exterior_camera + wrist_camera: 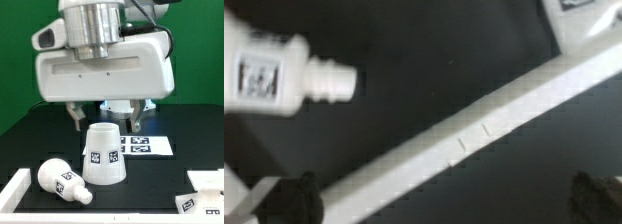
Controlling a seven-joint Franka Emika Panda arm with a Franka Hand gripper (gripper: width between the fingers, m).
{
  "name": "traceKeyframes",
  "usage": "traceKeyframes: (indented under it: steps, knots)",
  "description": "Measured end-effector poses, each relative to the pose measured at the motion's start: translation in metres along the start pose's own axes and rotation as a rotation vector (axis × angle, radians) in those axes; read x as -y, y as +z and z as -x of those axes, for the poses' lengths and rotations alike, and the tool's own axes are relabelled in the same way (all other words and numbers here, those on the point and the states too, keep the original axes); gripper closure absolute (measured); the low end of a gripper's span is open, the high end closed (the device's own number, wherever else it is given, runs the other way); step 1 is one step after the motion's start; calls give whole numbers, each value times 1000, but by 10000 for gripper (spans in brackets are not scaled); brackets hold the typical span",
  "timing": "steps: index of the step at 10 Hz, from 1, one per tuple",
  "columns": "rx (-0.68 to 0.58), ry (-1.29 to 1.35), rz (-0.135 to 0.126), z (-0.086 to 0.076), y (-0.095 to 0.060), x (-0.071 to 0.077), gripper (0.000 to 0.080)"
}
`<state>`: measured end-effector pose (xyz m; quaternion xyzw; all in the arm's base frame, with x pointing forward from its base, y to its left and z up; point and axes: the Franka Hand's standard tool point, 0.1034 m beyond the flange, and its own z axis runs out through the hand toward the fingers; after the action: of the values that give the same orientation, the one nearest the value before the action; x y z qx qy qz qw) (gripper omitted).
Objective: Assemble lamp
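The white cone shade (pixel 105 155) stands upright in the middle of the black table, tags on its side. The round-headed bulb (pixel 62 182) lies on its side to the exterior view's left of the shade; the wrist view shows it too (pixel 278 65), neck pointing at the white rail. A white tagged part, probably the base (pixel 206 185), sits at the exterior view's right edge. My gripper (pixel 106 118) hangs nearer the exterior camera than the shade, apart from it. In the wrist view the gripper (pixel 441 200) is open with nothing between the dark fingertips (pixel 287 200).
The marker board (pixel 142 146) lies flat behind the shade. A white rail (pixel 455 140) runs along the table's front and up the exterior view's left side (pixel 15 188). A tagged white corner (pixel 589 10) shows at the wrist view's edge.
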<state>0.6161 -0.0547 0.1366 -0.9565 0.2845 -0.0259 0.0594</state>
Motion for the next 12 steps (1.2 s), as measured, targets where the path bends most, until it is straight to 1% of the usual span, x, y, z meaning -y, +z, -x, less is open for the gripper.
traceKeyframes:
  steps: [1,2,3,4,5,6,7,8,9,12]
  knots:
    - [-4,-60,3,-2,-1,-3,100]
    - [-4,-59,3,-2,0,-3,100]
    - [-3,-31,1,-2,0,-3,100]
    - [-3,59,0,-2,0,-2,100]
    - [1,195,-18,-3,1,-6,100]
    - [12,404,-50,-6,2,-21,100]
    - [23,563,-75,-8,3,-29,100]
    - [20,725,-104,-10,4,-33,100]
    - [-5,788,-120,-14,3,-34,100]
    - [9,950,-121,-12,5,-32,100]
